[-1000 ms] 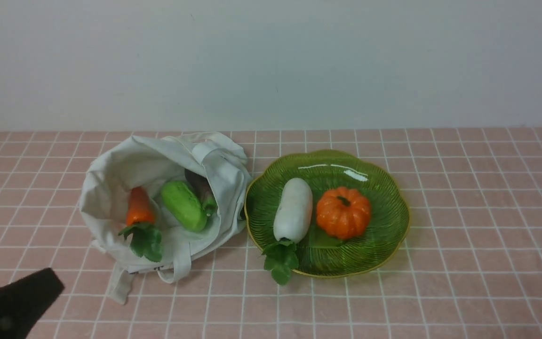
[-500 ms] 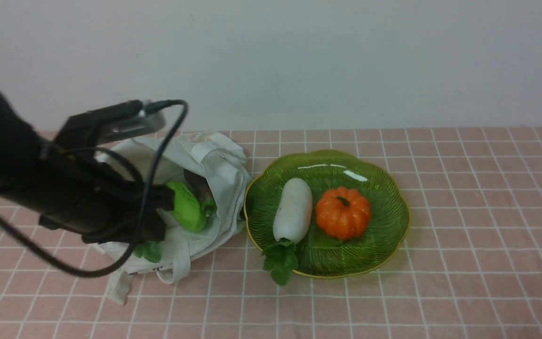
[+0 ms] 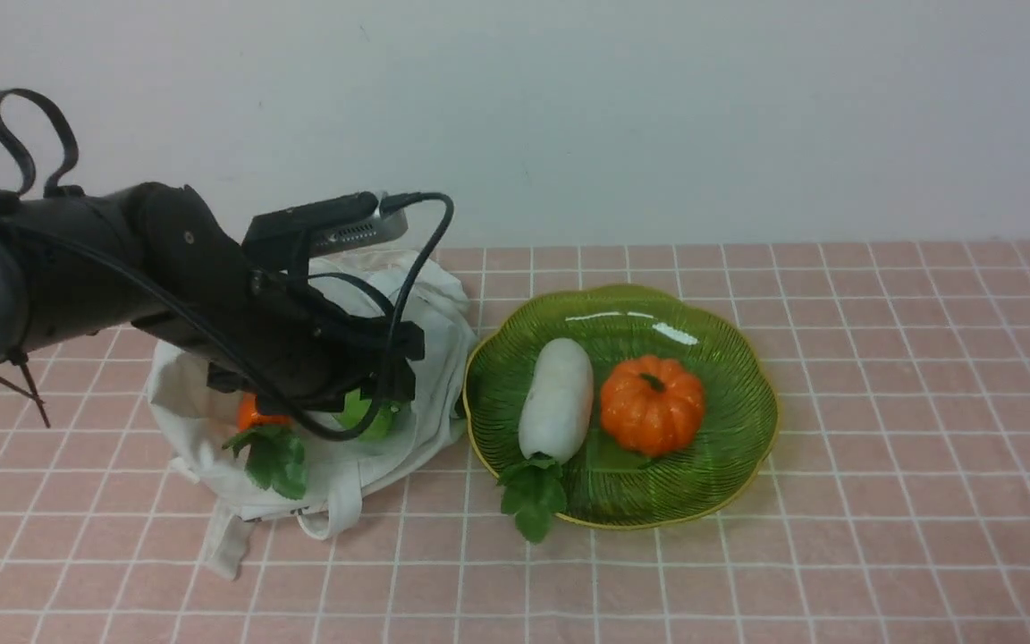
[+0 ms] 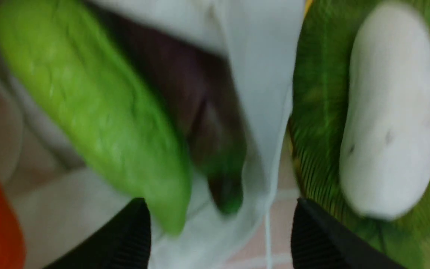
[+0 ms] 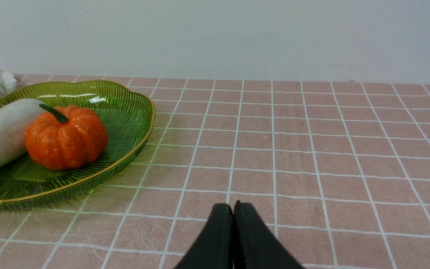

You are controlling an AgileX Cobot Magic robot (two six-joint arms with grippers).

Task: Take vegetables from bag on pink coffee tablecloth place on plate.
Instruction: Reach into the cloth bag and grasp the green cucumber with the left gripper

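Inside the bag (image 3: 443,358), on the left side of the tabletop, the left hand (image 4: 218,239) hangs with its jaws spread wide and nothing between them. The cucumber (image 4: 88,104) lies slantwise in there, its end just beside one finger, and the carrot (image 3: 251,413) is next to it. Neither is on the plate (image 3: 730,358) yet, which only carries the radish (image 3: 557,398) and pumpkin (image 3: 654,402).

My worry is that the other finger sits out over the bag's wall, near the plate's rim, so there's as much cloth in the gap as cucumber. Close here and it probably pinches fabric (or that dark purplish thing beside the cucumber, can't tell what it is) and drags the whole bag. A smooth rounded toy caught only at its tip would likely squirt out too.

The right hand (image 5: 233,220) is pressed shut on nothing, well off to the side.
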